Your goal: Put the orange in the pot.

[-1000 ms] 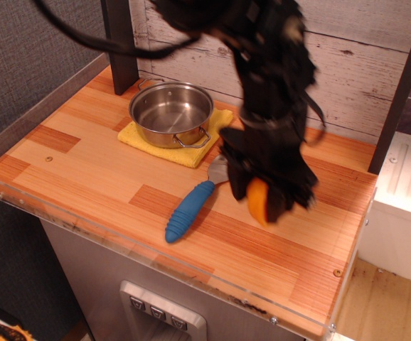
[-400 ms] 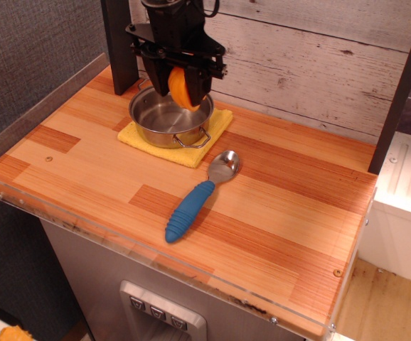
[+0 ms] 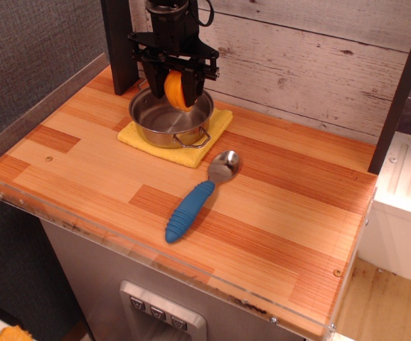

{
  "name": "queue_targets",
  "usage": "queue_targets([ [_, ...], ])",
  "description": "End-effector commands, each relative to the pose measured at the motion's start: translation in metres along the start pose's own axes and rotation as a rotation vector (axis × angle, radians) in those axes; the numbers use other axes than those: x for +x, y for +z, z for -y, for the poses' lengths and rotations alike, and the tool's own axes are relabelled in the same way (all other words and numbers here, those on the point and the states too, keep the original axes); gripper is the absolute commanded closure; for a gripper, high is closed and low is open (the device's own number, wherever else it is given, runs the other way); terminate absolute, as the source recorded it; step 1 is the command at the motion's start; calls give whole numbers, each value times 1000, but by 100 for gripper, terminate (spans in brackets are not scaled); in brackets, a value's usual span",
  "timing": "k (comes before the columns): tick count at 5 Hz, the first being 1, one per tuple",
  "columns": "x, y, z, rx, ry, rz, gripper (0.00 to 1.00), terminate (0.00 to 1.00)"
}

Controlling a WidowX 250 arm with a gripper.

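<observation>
The gripper (image 3: 176,87) is clamping the orange (image 3: 175,89) between its 2 fingers, hanging just above the pot (image 3: 171,115); the placing step is underway, calling for lowering slightly and releasing

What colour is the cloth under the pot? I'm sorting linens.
Yellow cloth under the pot; clearest in the observation image.

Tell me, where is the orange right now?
The orange is at the back left of the table, gripped in the pincer just above the steel pot on its yellow cloth.
</observation>
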State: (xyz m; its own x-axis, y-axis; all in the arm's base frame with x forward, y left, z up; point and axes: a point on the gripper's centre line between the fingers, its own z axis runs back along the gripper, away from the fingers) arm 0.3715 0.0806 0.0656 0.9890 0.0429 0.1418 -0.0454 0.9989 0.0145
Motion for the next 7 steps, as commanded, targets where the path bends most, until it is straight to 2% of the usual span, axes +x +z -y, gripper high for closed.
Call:
queue_targets([
  [1,-4,17,-9,23,-16,24,0,0],
  [2,-7,23,-10,34,-26,21,0,0],
  [3,-15,37,-7,42,-37,49,0,0],
  [4,-26,51,3,20,-56,85,0,0],
  [5,-39,58,19,-6,-85,78,0,0],
  [6,-48,55,28,-35,-100,36,0,0],
  [7,-55,54,28,-30,-92,20,0,0],
])
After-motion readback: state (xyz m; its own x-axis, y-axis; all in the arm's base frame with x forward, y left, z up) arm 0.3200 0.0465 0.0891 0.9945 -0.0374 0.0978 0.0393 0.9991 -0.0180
